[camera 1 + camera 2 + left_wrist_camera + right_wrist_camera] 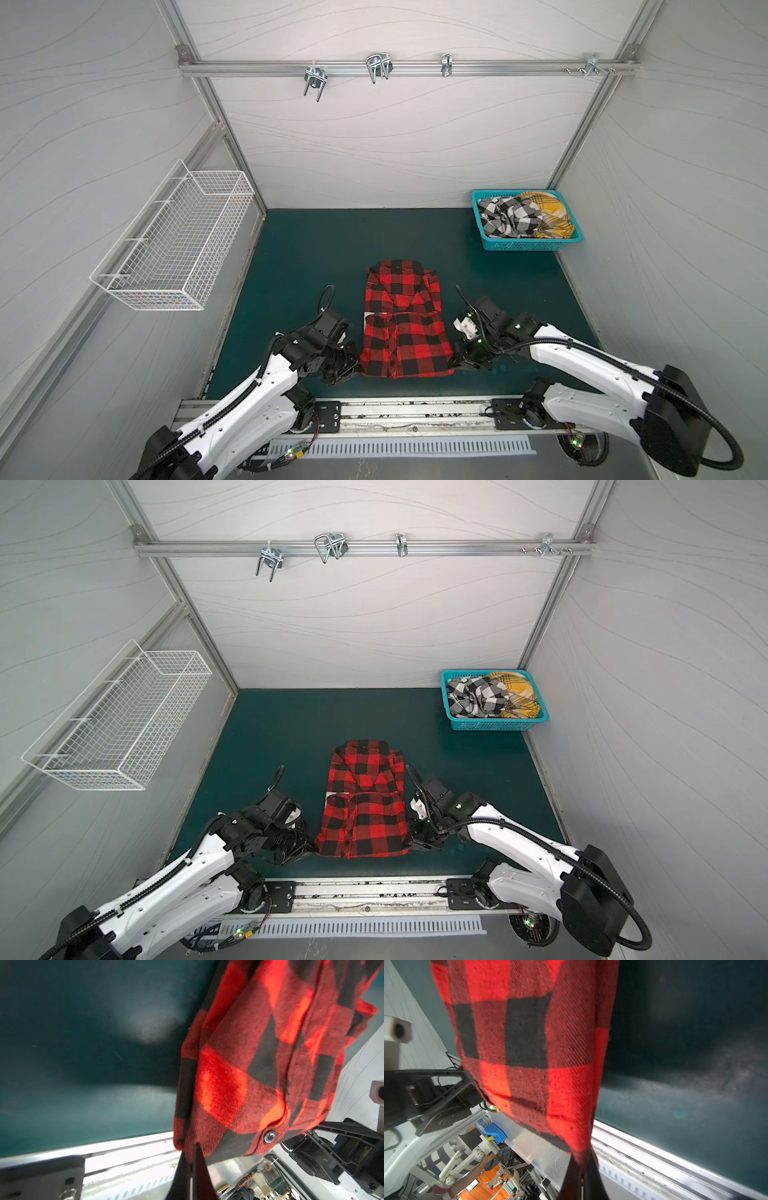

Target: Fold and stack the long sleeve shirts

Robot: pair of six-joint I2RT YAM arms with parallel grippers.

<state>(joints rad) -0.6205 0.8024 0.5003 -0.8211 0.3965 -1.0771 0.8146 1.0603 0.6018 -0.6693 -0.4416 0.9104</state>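
Red-and-black shirt (405, 324) lies mid-table (299, 249), its long axis running from the near edge to the far edge. Left hand (192, 1153) and right hand (584, 1159) each pinch a near hem corner, equally close; the far end lies straight ahead.

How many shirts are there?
3. The red-and-black shirt lies on the green mat, near the front; the black-and-white shirt and the yellow plaid shirt sit crumpled in the teal basket at the back right. More could be buried beneath them.
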